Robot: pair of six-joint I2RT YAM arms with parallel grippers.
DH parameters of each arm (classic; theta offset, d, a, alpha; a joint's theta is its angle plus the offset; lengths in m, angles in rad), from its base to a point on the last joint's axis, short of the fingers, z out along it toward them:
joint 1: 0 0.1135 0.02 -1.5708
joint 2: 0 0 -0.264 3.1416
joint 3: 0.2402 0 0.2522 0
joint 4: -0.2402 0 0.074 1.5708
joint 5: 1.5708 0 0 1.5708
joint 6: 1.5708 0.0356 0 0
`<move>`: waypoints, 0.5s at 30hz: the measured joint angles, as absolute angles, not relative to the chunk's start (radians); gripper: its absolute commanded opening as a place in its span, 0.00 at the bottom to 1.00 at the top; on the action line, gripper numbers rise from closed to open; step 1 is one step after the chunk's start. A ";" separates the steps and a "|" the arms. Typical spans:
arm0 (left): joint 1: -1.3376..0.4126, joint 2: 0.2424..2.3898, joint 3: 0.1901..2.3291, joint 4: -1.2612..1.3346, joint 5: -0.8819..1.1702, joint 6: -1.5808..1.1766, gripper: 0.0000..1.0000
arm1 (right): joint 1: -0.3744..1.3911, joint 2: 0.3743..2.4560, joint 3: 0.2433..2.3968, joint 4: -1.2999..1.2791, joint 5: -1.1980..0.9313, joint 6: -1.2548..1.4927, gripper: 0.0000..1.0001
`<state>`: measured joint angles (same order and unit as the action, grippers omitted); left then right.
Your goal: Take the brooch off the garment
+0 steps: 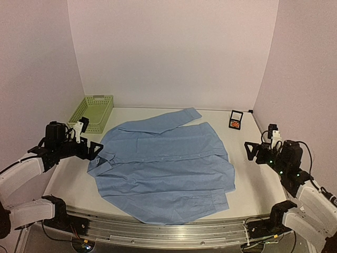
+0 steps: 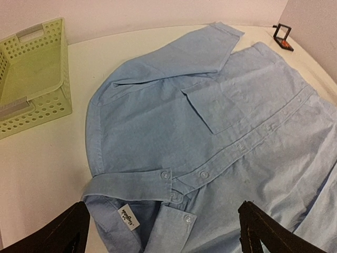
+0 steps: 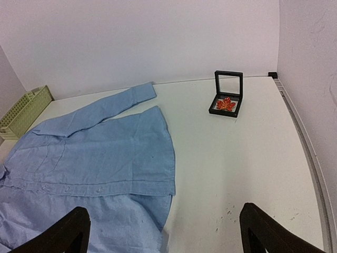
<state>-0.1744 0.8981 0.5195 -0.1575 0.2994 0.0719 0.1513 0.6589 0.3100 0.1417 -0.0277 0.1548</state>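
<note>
Left gripper (image 1: pixel 96 151) and right gripper (image 1: pixel 249 151) both spread, holding nothing. Brooch (image 3: pixel 226 104) already off the garment (image 1: pixel 168 163) — sitting in the black box (image 3: pixel 223 114) at 1 o'clock. Looks pretty much finished; next just needs parking clear.

White table (image 1: pixel 253 179): blue shirt (image 1: pixel 163 168) spread centre, green basket (image 1: pixel 92 112) far left, open black box (image 1: pixel 235 120) far right.

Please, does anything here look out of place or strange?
Only one thing: the brooch lies inside the open black box near the table's far right corner, apart from the shirt, not pinned on it. The shirt lies flat; nothing looks spilled or damaged.
</note>
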 measured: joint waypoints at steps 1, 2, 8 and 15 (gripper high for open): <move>-0.174 0.916 0.520 -0.158 0.295 0.104 0.96 | 0.151 0.642 0.294 0.142 -0.033 0.147 0.98; -0.174 0.941 0.522 -0.160 0.290 0.134 0.97 | 0.151 0.627 0.280 0.141 -0.038 0.141 0.98; -0.173 1.003 0.497 -0.155 0.251 0.220 1.00 | 0.151 0.556 0.220 0.148 -0.051 0.129 0.98; -0.168 0.955 0.476 -0.072 0.182 0.053 1.00 | 0.151 0.517 0.176 0.185 -0.026 0.126 0.98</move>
<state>-0.1685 0.9554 0.4760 -0.0717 0.1817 0.0526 0.1513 0.5170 0.1763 0.1855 -0.0263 0.1261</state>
